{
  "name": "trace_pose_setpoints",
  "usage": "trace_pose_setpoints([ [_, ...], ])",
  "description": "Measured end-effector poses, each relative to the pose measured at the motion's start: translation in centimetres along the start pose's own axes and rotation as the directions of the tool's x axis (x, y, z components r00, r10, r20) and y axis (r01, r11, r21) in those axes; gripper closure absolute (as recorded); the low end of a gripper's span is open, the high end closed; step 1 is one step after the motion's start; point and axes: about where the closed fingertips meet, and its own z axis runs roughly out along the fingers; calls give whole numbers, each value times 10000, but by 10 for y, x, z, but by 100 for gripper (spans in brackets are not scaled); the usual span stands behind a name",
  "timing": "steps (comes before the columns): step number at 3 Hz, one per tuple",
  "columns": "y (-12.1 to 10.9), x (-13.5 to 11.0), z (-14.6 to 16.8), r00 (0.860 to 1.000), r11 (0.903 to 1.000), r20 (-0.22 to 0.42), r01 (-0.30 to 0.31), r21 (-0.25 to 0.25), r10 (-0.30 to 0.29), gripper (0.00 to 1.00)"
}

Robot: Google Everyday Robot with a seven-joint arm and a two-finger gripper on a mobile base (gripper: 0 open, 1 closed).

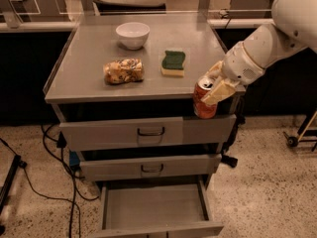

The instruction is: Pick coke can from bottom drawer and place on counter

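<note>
Camera view: the gripper point(212, 85) hangs at the near right corner of the table point(89, 58), fingers clamped on the coke can point(203, 104), kept upright, probably for setting down. The can is clear of the open bottom drawer point(153, 207) but hangs partly below the table edge, which blocks it. A sponge point(173, 63), snack bag point(124, 71) and bowl point(132, 34) lie further left.

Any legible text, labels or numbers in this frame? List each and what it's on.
None legible.
coke can, held in the tool at the front right edge of the counter: red body, print too blurred to read.
snack bag on the counter: patterned, no readable words.
</note>
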Motion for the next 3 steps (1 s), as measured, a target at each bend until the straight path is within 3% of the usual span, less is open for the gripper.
trace_pose_setpoints([
  [2,-12,-37,-38,9925,9910,135,-1207,-583,1217,100],
  [3,-25,-54,-56,9905,9910,383,-1312,-260,1322,100],
])
